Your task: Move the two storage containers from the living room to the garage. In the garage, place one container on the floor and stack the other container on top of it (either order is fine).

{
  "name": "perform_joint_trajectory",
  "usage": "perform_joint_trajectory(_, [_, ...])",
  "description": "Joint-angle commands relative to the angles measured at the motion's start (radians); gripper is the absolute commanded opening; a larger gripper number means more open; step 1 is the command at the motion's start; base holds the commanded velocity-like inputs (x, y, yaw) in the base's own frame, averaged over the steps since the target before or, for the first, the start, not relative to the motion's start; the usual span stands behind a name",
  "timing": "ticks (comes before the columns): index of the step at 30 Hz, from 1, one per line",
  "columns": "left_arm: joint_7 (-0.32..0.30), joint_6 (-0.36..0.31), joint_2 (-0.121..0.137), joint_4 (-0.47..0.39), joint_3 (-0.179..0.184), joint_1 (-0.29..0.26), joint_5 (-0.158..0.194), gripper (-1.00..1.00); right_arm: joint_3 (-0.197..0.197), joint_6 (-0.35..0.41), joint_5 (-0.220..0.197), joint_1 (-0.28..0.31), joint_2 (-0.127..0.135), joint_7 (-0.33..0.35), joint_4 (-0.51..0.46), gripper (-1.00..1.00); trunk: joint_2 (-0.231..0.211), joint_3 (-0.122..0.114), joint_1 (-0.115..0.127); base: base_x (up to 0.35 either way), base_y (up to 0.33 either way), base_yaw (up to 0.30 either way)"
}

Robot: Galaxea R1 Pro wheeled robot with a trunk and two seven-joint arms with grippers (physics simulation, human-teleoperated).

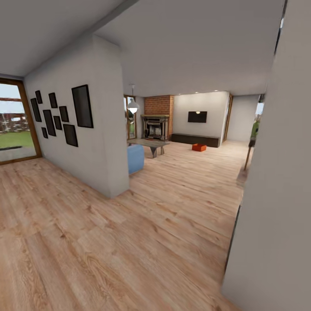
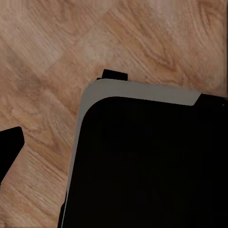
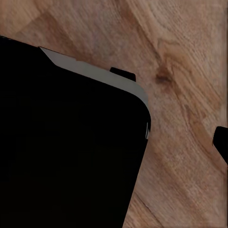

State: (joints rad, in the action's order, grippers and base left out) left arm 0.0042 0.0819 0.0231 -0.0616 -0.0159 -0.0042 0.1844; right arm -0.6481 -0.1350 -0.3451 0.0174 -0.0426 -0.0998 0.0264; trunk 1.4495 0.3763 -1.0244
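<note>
One orange-red storage container (image 1: 199,147) sits on the light wood-plank floor of the living room (image 1: 190,151), far ahead, in front of the dark bench under the black TV. It is small at this distance and nothing is near it. In the left wrist view a single dark fingertip (image 2: 10,145) stands at the picture's edge over bare planks, with nothing held. The right wrist view likewise has one dark fingertip (image 3: 221,142) at the edge, holding nothing. The garage is out of view.
A white wall stub (image 1: 103,142) with black picture frames juts out at left, with a blue sofa end (image 1: 135,158) behind it. A grey wall (image 1: 276,194) stands close at right. Between them wood floor (image 1: 172,207) runs ahead. My black base (image 2: 152,166) lies under both wrists.
</note>
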Motion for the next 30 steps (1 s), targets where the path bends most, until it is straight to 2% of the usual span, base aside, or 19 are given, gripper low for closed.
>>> perform_joint_trajectory(1, [0.000,0.002,0.000,0.000,-0.001,0.000,0.004,1.00,-0.008,-0.005,-0.009,0.001,-0.001,-0.001,0.003,1.00,0.001,0.001,-0.001,0.322,0.000,0.000])
perform_joint_trajectory(22, [0.000,0.004,0.000,0.000,-0.001,0.000,0.005,1.00,-0.008,-0.005,-0.009,0.001,-0.001,-0.001,0.003,1.00,0.001,0.001,-0.001,0.322,0.000,0.000])
perform_joint_trajectory(30, [0.000,0.007,0.000,0.000,-0.001,0.000,0.003,1.00,-0.007,0.002,-0.021,0.001,-0.016,0.000,0.003,1.00,0.001,0.001,-0.001,0.319,0.000,0.000])
